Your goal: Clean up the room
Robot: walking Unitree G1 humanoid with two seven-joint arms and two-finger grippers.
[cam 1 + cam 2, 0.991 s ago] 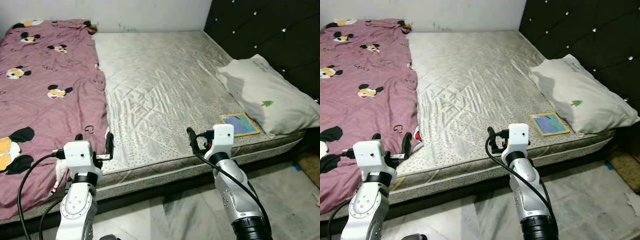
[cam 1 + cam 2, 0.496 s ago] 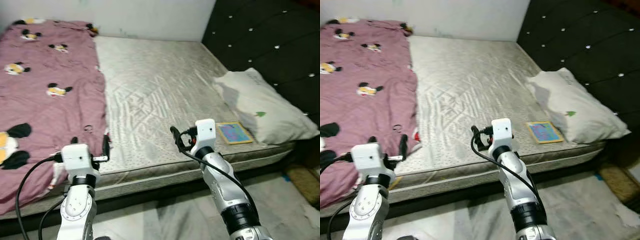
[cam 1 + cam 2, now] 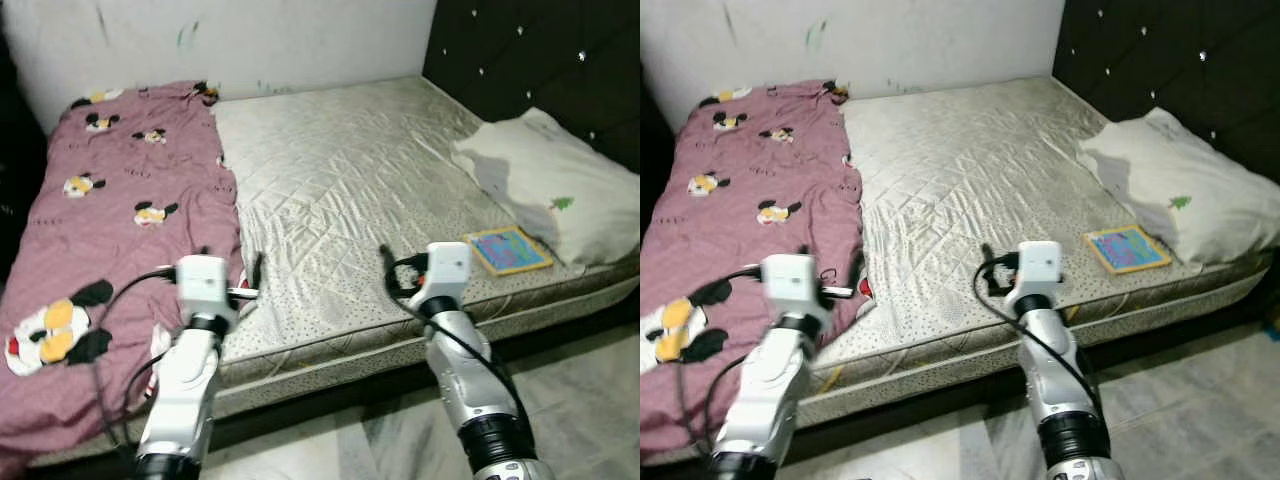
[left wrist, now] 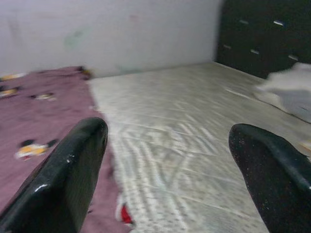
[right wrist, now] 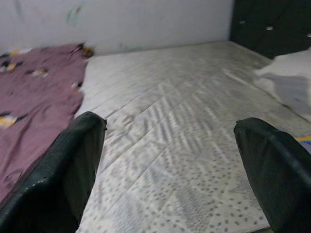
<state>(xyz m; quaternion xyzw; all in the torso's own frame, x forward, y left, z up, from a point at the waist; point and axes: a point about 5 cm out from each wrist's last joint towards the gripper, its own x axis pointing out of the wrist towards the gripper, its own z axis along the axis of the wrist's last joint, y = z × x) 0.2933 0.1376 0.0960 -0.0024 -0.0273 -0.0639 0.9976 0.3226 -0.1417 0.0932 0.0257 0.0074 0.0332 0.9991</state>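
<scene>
We face the bed (image 3: pixel 350 190) | blanket (image 3: pixel 110 240) on its left half | book (image 3: pixel 508 250) beside pillow (image 3: pixel 545 185) | left gripper (image 3: pixel 232 275), right gripper (image 3: pixel 395 278) at near edge, both jaws spread, empty

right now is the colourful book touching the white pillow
Cannot tell. In the left eye view the book lies on the mattress right beside the pillow, its far edge at the pillow's shadowed edge, with neither a gap nor contact plain.
</scene>
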